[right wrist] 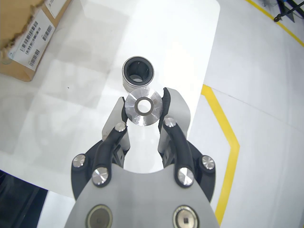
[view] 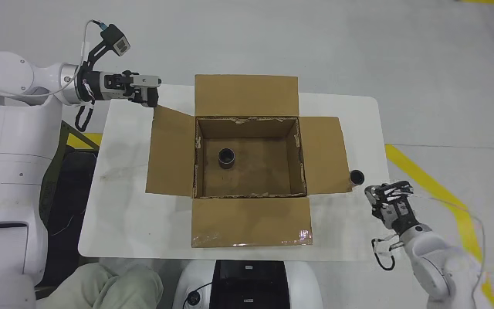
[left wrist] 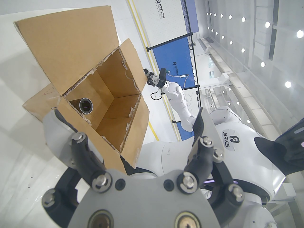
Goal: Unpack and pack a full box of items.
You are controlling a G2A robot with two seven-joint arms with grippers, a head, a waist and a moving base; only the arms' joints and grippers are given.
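I count one cardboard box [view: 247, 96] on one desk [view: 123, 193]. There are three metal cylinders: one dark-lined cylinder [view: 226, 158] inside the box, a second dark-lined cylinder [right wrist: 138, 75] just beside the box, and one bright cylinder [right wrist: 143, 117] gripped by the right end effector [right wrist: 143, 96]. With the left end effector [view: 151, 90], that makes two end effectors.

The open box [view: 247, 96], flaps spread, held one upright sleeve [view: 226, 158]. A shiny bored cylinder [right wrist: 144, 111] sat clamped in the right pincer [right wrist: 144, 98]; a second sleeve [right wrist: 138, 72] stood on the surface [right wrist: 166, 36] just beyond it.
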